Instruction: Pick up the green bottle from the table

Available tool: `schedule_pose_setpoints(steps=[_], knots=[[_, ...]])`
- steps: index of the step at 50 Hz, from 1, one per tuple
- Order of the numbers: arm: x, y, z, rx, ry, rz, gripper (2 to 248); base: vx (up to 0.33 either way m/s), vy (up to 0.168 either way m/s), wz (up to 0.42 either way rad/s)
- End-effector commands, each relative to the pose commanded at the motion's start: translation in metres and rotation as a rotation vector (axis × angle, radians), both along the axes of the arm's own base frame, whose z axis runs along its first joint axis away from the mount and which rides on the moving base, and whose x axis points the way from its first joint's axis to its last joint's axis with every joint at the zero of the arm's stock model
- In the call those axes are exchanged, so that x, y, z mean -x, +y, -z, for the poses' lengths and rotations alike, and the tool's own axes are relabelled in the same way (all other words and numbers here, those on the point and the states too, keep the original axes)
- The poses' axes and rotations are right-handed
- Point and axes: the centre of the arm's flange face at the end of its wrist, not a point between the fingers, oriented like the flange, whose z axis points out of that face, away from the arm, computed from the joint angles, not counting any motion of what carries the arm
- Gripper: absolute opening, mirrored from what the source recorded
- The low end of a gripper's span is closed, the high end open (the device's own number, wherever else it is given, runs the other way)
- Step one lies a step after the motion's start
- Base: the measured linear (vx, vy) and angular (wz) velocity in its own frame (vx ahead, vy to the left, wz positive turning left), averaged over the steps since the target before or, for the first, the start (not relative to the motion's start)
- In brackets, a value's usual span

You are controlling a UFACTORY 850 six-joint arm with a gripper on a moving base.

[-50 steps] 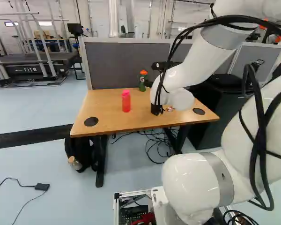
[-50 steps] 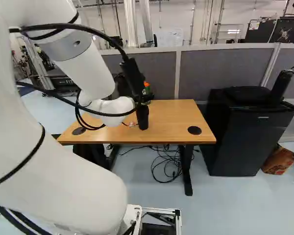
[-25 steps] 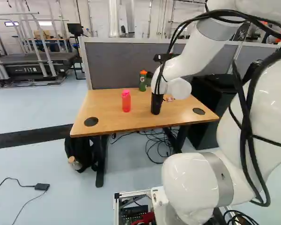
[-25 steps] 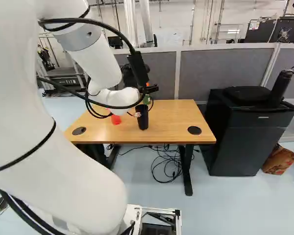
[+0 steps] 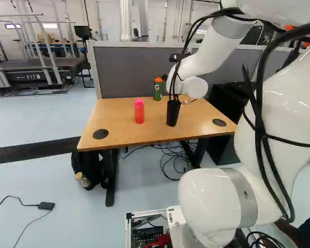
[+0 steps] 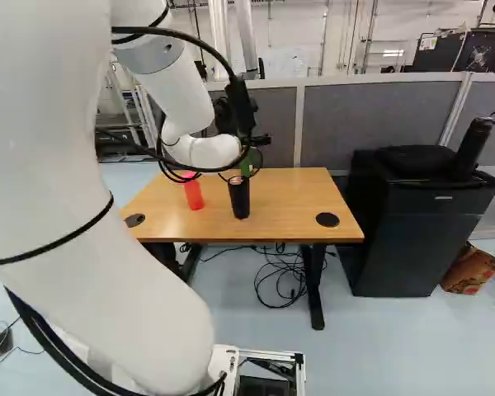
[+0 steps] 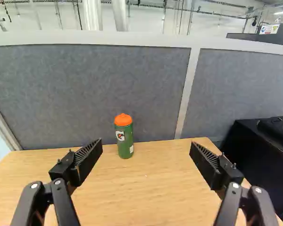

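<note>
In the right base view the gripper shows only partly, behind the white wrist and cables. The wrist view has the gripper open, its dark fingers wide apart with nothing held. Ahead of them the green bottle, orange-capped, stands upright at the table's far edge, nearer one finger's line than the other's. The left base view places this green bottle at the back of the wooden table; in the right base view it is partly covered by cables.
A pink bottle and a black cup stand on the table, nearer the base than the green bottle. Grey partitions rise behind the table. A black cabinet stands to its right, and cables lie beneath.
My arm has moved upward in the left base view and rightward in the right one, uncovering more of the black cup and the pink bottle. The base and table things have not moved.
</note>
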Motion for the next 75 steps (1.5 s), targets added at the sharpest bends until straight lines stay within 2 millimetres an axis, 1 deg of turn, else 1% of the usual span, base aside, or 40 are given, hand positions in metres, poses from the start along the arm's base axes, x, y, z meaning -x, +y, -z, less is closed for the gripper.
schedule_pose_setpoints(steps=[17, 28, 38, 64, 75], knots=[[-0.031, 0.006, -0.005, -0.008, 0.105, -0.017, 247, 0.000, 0.000, 0.000], [-0.052, 0.011, -0.008, -0.009, 0.131, -0.029, 247, 0.000, 0.000, 0.000], [-0.073, 0.014, 0.002, -0.010, 0.148, -0.038, 247, 0.000, 0.000, 0.000], [-0.128, 0.025, 0.037, -0.012, 0.207, -0.060, 247, 0.000, 0.000, 0.000], [-0.151, 0.029, 0.043, -0.011, 0.203, -0.067, 247, 0.000, 0.000, 0.000]])
